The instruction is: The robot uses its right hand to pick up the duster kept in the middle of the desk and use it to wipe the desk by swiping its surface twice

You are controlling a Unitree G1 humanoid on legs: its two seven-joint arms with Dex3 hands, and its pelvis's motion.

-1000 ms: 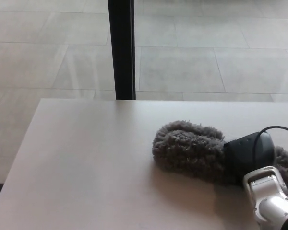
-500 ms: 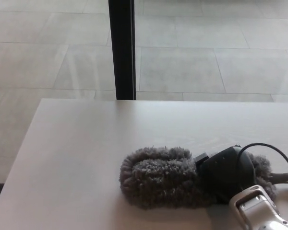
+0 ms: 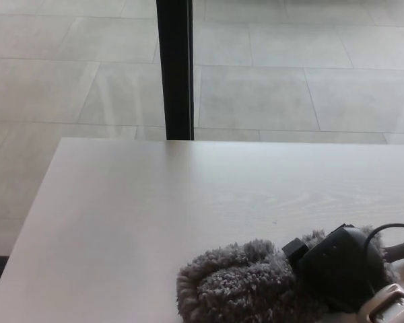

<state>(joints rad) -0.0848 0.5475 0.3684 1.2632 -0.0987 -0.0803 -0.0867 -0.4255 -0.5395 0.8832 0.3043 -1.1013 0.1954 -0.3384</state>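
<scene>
A fluffy grey duster (image 3: 239,286) lies flat on the pale desk (image 3: 148,202) near its front edge, right of centre. My right hand (image 3: 340,269), black, sits on the duster's right end and is shut on it, its fingers sunk into the fibres. A black cable loops from the hand to the right, and the white wrist shows at the bottom right corner. My left hand does not show.
Beyond the desk's far edge is a tiled floor with a black vertical post (image 3: 175,67) behind the desk. The desk's left edge runs diagonally down to the bottom left.
My right hand has dragged the duster across the desk toward the front edge, first left and forward, then back a little rightward. The view has barely shifted.
</scene>
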